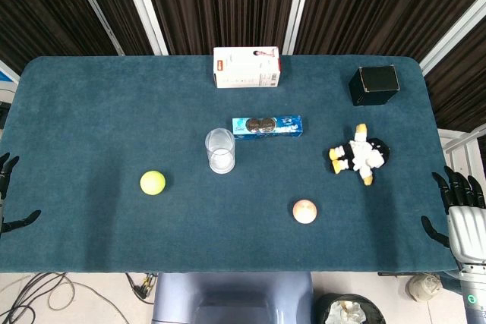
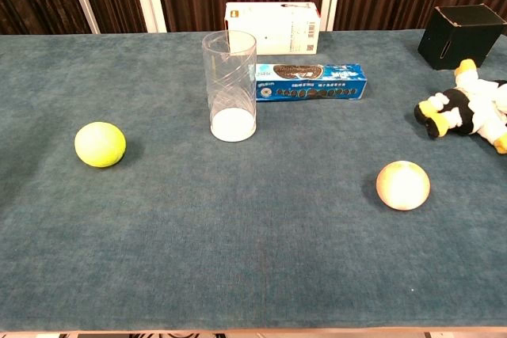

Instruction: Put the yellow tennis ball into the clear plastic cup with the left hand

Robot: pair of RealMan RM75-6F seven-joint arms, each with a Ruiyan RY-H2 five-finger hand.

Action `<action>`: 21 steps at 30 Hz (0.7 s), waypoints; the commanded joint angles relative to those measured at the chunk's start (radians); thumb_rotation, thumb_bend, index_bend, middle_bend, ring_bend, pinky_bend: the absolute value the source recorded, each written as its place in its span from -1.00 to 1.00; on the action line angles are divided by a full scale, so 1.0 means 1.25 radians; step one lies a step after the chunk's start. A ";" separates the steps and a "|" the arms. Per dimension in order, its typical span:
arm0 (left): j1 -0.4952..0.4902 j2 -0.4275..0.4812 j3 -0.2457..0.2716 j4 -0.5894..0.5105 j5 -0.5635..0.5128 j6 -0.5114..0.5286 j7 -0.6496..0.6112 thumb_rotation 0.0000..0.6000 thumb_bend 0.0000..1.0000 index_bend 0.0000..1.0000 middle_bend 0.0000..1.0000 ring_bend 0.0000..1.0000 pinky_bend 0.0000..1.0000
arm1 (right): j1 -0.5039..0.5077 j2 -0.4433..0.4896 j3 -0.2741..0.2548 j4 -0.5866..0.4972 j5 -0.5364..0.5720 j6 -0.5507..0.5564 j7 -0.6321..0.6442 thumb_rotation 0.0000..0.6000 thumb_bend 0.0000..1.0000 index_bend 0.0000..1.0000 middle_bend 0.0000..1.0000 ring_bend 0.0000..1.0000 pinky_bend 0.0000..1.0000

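Head view is showing the tennis ball (image 1: 153, 182) sitting on the counter (image 1: 91, 111), left of the upright cup (image 1: 220, 150). Left robot hand (image 1: 9, 195) is waiting open, empty, at the edge; it should be wrapping the ball from above.

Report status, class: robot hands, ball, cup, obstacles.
Left robot hand and right robot hand open, off-table. Tennis ball untouched, left of upright cup. Path between unobstructed.
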 commanded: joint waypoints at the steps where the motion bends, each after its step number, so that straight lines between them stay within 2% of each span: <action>1: 0.001 -0.001 -0.001 0.003 0.001 0.003 -0.004 1.00 -0.93 -0.85 -0.99 -1.00 -1.00 | 0.000 0.000 0.001 0.000 0.001 0.000 0.002 1.00 -0.30 -0.74 -0.93 -0.91 -1.00; 7: 0.000 -0.004 -0.002 0.008 -0.002 0.001 0.002 1.00 -1.00 -0.85 -0.98 -1.00 -1.00 | 0.000 -0.003 0.002 -0.001 0.006 -0.002 -0.007 1.00 -0.30 -0.74 -0.93 -0.91 -1.00; 21: -0.011 0.006 0.009 0.003 0.008 -0.034 -0.041 1.00 -1.00 -0.85 -0.96 -1.00 -1.00 | -0.001 -0.001 0.003 -0.003 0.007 -0.001 -0.004 1.00 -0.30 -0.74 -0.93 -0.91 -1.00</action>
